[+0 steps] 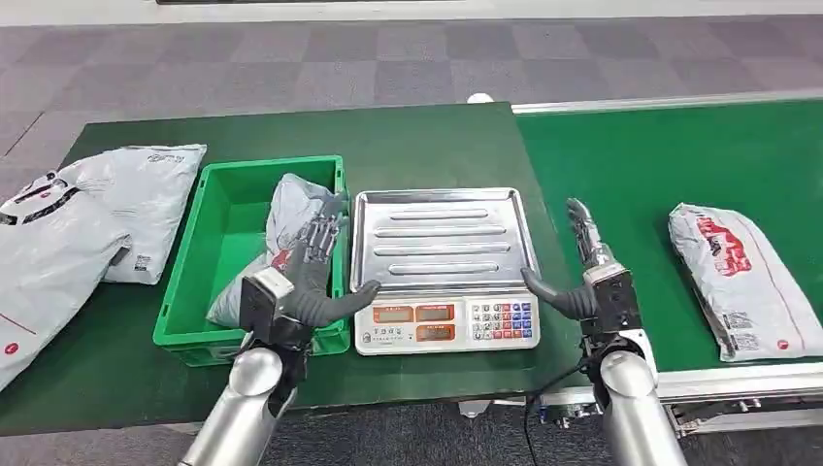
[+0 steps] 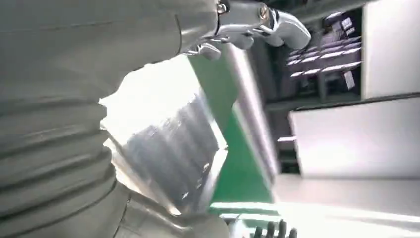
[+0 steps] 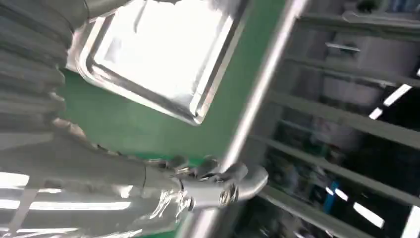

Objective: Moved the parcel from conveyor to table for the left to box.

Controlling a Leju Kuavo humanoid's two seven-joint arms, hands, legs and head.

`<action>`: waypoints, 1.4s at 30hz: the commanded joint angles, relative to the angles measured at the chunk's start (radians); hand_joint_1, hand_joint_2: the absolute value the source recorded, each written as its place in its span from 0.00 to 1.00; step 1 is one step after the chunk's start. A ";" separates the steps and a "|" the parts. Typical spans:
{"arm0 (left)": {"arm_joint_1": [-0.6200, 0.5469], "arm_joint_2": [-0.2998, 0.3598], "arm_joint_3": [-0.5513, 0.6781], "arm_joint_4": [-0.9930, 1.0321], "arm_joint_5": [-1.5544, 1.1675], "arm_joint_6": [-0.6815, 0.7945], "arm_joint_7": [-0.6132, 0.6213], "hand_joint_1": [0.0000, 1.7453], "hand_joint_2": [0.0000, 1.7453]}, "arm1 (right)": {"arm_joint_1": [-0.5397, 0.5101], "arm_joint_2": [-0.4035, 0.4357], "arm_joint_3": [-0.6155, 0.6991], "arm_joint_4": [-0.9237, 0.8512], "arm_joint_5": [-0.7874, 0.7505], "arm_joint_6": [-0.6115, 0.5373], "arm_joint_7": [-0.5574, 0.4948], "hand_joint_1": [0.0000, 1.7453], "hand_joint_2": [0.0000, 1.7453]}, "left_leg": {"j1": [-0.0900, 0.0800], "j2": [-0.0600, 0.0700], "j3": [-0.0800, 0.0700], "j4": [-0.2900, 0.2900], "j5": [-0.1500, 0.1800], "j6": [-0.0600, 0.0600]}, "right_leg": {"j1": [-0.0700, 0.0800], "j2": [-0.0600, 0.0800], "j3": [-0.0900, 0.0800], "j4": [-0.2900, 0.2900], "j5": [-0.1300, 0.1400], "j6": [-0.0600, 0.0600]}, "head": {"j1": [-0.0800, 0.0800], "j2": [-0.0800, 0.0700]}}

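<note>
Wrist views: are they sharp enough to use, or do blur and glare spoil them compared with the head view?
Head view: sharp and evenly lit, scale keys and parcel print legible. Left wrist view: motion-smeared, the scale tray blown out to white glare near the left hand. Right wrist view: also streaked, the tray overexposed, background rails blurred beyond the right hand.

The parcel (image 1: 742, 282) on the conveyor (image 1: 621, 155) is a soft grey-white poly bag with a red print near its far end and small labels toward the near end, lying flat and slightly angled. The green box (image 1: 225, 262) sits on the table (image 1: 427, 136) and already has a crumpled grey parcel (image 1: 286, 218) leaning against its right wall.
</note>
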 commanded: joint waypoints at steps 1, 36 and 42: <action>-0.054 0.001 -0.032 0.179 -0.016 -0.025 0.032 0.00 1.00 | -0.063 -0.008 0.007 0.161 -0.021 0.061 0.046 0.00 1.00 | 0.001 0.001 0.006 -0.004 -0.001 -0.001 | 0.001 0.002 0.006 -0.005 0.000 -0.001 | 0.000 0.000; -0.007 -0.006 0.008 0.136 -0.061 0.037 0.019 0.00 1.00 | -0.221 -0.030 -0.114 0.459 0.526 -0.575 0.151 0.00 1.00 | 0.001 0.001 0.005 -0.003 -0.001 -0.001 | 0.001 0.002 0.005 -0.004 0.000 -0.002 | 0.000 0.000; -0.012 -0.001 0.008 0.127 -0.057 0.027 0.015 0.00 1.00 | -0.335 -0.081 -0.276 0.742 0.672 -0.695 0.222 0.00 1.00 | 0.001 -0.001 0.005 -0.004 0.000 -0.001 | 0.001 0.000 0.006 -0.005 0.000 -0.001 | 0.000 0.000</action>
